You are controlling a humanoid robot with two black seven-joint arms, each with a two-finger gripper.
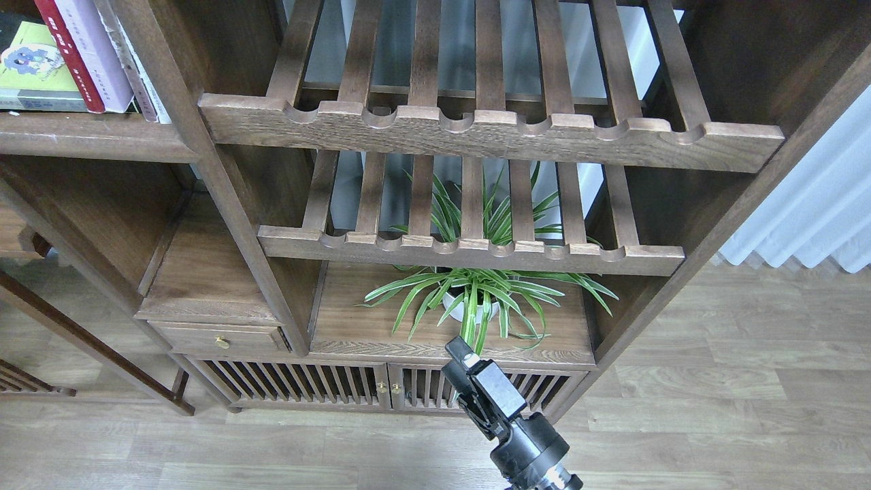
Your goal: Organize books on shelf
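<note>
The books stand at the top left on the shelf point(88, 136), a flat dark-brown board with a straight front edge. A yellow-green one point(30, 71) lies flat. A dark red one point(68, 54) and a pale lavender one point(95, 47) lean against it. My right gripper point(463, 355) is low in the middle, in front of the cabinet doors and far below and right of the books. It holds nothing that I can see, and its dark fingers cannot be told apart. My left gripper is out of view.
Two slatted racks point(490, 133) with notched front rails fill the middle bay. A potted spider plant point(476, 299) sits on the board below, just behind my gripper. A small drawer point(218, 339) and slatted doors point(306, 388) are at the bottom. A white curtain point(810, 211) hangs at the right.
</note>
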